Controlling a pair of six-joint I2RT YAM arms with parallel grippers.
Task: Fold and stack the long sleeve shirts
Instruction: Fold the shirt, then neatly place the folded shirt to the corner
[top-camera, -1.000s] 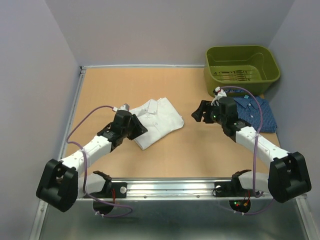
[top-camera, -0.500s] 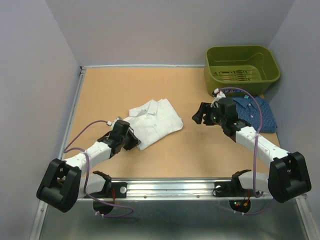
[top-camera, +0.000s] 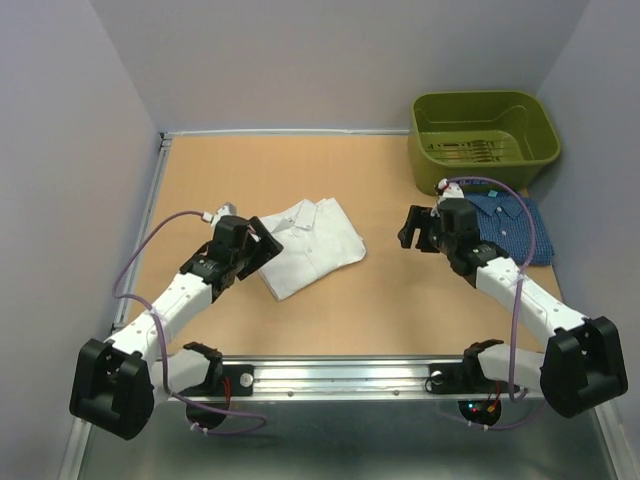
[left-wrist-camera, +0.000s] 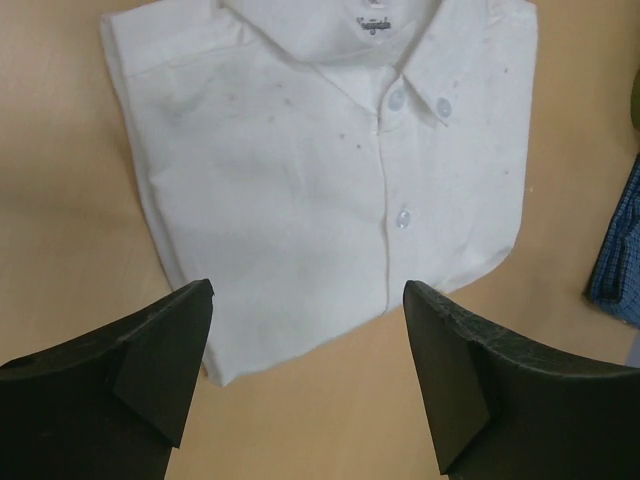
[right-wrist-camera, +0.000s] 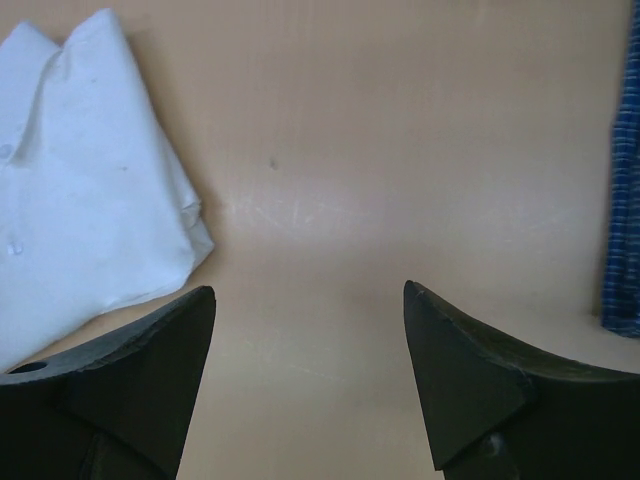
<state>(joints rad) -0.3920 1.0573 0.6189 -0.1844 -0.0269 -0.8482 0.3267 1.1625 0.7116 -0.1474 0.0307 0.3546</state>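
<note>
My left claw (left-wrist-camera: 307, 288) hangs released over the near edge of the folded white shirt (left-wrist-camera: 300, 170) — jaws wide. My right claw (right-wrist-camera: 308, 290), likewise released, hangs above the bench (right-wrist-camera: 330, 150) between that and the blue shirt (top-camera: 512, 225)

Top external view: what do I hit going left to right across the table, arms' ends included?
left gripper (jaws open) → white shirt → right gripper (jaws open) → blue shirt. The green bin is left out because it overlaps the blue shirt sideways.
</note>
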